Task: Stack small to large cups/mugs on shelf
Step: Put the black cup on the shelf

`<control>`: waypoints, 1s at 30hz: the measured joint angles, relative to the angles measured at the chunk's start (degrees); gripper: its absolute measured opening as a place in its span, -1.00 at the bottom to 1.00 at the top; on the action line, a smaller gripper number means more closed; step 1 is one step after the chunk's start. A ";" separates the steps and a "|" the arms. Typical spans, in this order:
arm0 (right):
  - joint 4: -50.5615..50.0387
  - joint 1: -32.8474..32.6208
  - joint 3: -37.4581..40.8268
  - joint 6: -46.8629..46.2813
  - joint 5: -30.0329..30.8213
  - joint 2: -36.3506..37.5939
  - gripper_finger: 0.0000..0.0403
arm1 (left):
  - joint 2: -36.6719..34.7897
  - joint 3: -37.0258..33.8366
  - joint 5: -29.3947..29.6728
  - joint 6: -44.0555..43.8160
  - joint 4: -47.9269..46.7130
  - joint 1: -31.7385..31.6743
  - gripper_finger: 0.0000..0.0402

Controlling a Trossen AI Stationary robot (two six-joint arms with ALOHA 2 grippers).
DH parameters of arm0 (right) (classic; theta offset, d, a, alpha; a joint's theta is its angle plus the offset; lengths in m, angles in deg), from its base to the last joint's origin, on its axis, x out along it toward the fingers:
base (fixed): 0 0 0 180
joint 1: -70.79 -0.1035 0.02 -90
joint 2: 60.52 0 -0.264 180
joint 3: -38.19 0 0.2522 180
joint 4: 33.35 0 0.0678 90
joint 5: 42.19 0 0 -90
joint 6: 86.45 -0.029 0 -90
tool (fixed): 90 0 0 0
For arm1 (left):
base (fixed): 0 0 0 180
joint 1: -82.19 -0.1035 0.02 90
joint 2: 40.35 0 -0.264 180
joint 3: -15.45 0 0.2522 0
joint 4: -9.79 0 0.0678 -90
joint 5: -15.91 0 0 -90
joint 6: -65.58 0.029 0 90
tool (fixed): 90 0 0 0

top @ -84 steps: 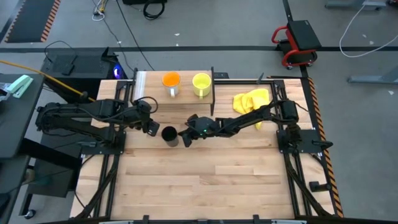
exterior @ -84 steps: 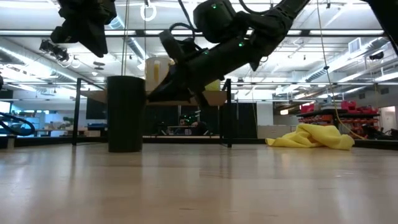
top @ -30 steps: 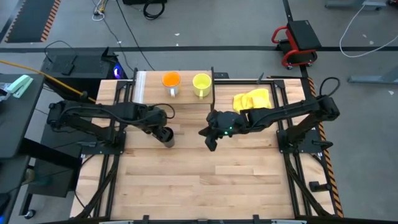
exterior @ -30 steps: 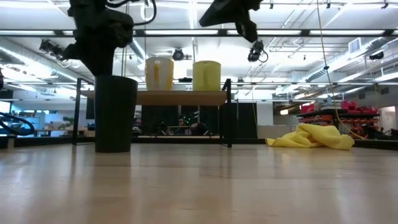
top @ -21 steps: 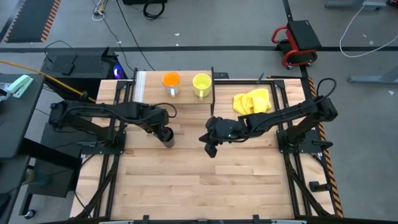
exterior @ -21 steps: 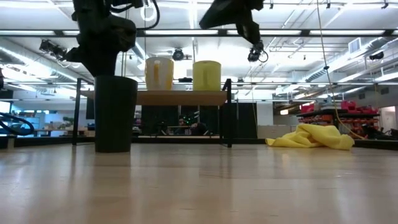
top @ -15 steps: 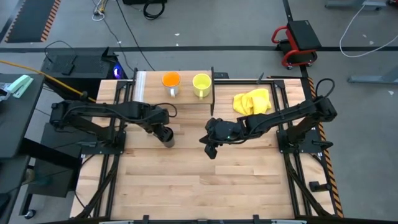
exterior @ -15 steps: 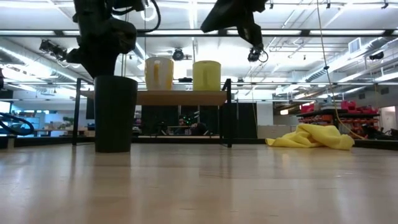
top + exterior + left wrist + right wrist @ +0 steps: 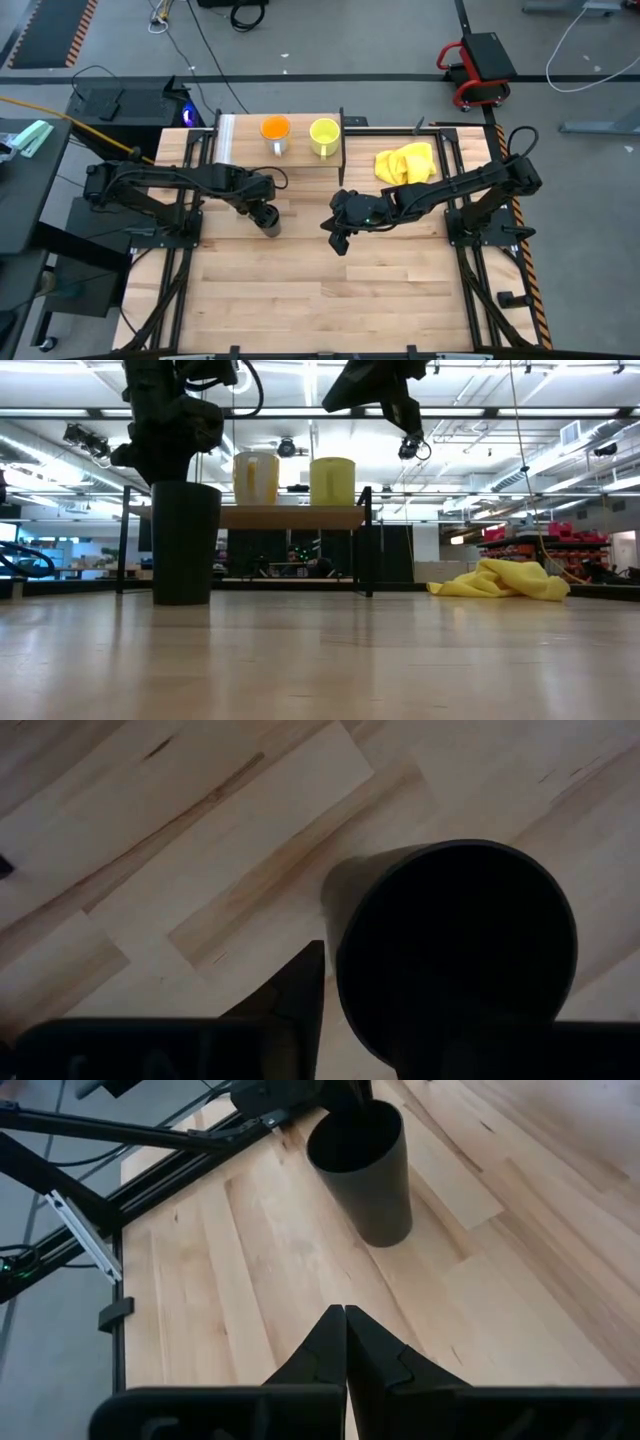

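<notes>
Black cup [image 9: 270,222] stands before shelf [image 9: 300,150], left claw [image 9: 262,213] directly above.

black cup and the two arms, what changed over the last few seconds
The right gripper drew back from the black cup, rose, and now hangs shut over the table's middle. The left gripper moved in over the cup's rim, and the cup shifted slightly. Both mugs on the shelf and the yellow cloth stayed put.

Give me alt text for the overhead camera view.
From above, the left gripper sits over a black cup on the table; the right gripper hangs nearby. An orange mug and yellow mug stand on the shelf.
</notes>
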 joint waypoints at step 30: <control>-0.95 0.00 -0.02 0.35 -2.20 0.02 -0.98 | -0.26 11.47 0.84 4.64 -8.78 -1.12 -0.96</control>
